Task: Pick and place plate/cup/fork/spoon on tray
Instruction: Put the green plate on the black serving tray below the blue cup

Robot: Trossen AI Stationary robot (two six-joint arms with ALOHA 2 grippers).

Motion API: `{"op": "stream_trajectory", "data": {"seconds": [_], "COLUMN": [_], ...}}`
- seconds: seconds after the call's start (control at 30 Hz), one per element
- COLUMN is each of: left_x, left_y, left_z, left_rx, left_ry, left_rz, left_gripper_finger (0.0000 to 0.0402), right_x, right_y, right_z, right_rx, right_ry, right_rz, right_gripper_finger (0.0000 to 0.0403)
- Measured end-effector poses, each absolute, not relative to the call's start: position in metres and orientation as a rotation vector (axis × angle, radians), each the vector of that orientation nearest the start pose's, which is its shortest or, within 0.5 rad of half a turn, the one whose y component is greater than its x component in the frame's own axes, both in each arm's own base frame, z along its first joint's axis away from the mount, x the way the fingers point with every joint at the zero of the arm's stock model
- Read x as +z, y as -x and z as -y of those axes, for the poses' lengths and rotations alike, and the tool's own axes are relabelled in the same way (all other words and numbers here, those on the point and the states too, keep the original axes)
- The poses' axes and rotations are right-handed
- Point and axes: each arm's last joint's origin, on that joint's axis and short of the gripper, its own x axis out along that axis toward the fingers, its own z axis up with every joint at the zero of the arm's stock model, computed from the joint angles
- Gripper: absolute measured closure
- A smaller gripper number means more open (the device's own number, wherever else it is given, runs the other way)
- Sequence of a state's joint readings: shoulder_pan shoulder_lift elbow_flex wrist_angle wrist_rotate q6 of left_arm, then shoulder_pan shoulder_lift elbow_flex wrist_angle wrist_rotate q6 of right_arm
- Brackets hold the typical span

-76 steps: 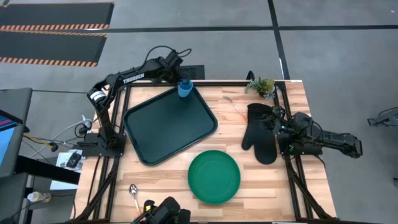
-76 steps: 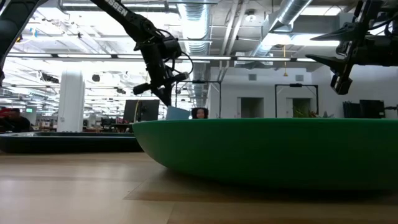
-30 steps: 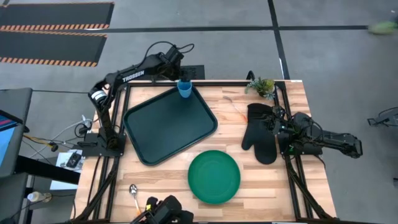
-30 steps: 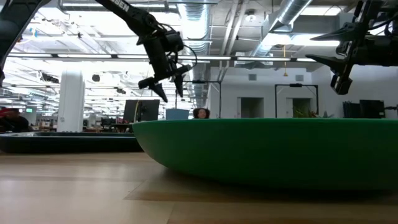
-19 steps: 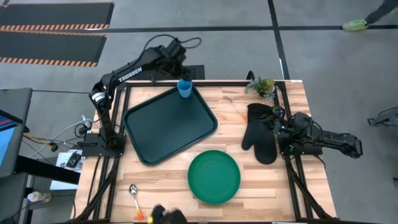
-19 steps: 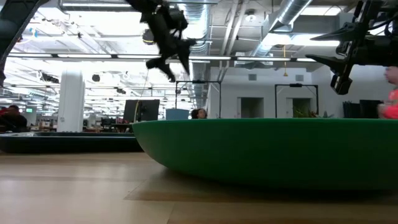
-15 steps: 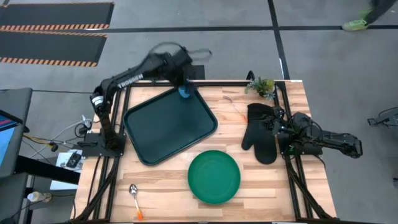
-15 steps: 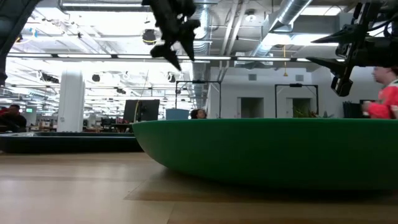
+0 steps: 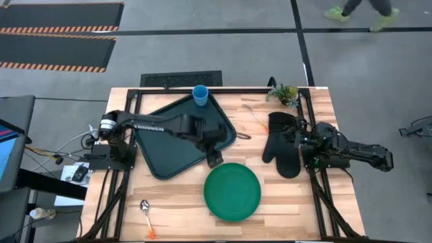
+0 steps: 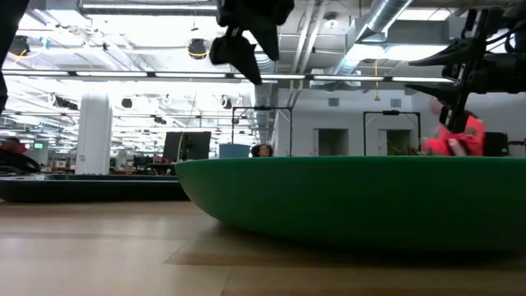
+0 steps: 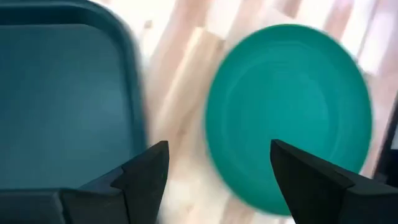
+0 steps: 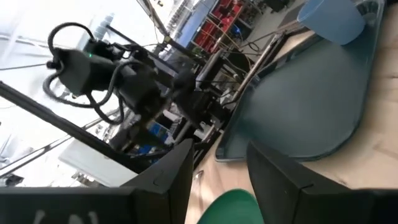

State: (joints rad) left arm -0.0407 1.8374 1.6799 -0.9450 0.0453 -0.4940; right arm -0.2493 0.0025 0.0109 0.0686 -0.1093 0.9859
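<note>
**Left arm swinging from cup to plate**

Swinging away from the small light-blue plastic cup [image 9: 200, 94], now standing in the far corner of the dark rectangular rimmed tray [image 9: 162, 142], our left end effector [image 9: 214, 159] is hanging partly open and empty over the tray's near right edge. We are finding the round green plastic plate [image 9: 232, 191] on the wooden counter [image 9: 283, 202] just ahead of it, nearer our left arm. Our right end effector [image 9: 305, 143] is waiting, fingers apart, beside the black oven mitt [image 9: 282, 144].
</note>
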Motion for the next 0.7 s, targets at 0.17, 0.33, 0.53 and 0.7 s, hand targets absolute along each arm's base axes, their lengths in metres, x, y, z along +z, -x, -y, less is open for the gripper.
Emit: {"op": "stream_trajectory", "data": {"seconds": [0.17, 0.33, 0.53, 0.7], "left_x": [0.258, 0.232, 0.224, 0.225], "left_y": [-0.386, -0.381, -0.376, -0.374], "left_z": [0.035, 0.048, 0.061, 0.071], "left_rx": [0.206, 0.239, 0.267, 0.299], "left_ry": [0.539, 0.591, 0.552, 0.527], "left_rz": [-1.075, -1.096, -1.102, -1.075], "left_gripper_finger": [0.0137, 0.0137, 0.0137, 0.0137], "right_x": [0.172, 0.172, 0.171, 0.171], "right_y": [-0.095, -0.095, -0.095, -0.095], "right_z": [0.021, 0.021, 0.021, 0.021], "right_rx": [-0.101, -0.102, -0.104, -0.106], "right_ry": [-0.974, -0.974, -0.98, -0.979], "right_rz": [0.122, 0.12, 0.117, 0.113], "right_gripper_finger": [0.0228, 0.0228, 0.0228, 0.0228]}}
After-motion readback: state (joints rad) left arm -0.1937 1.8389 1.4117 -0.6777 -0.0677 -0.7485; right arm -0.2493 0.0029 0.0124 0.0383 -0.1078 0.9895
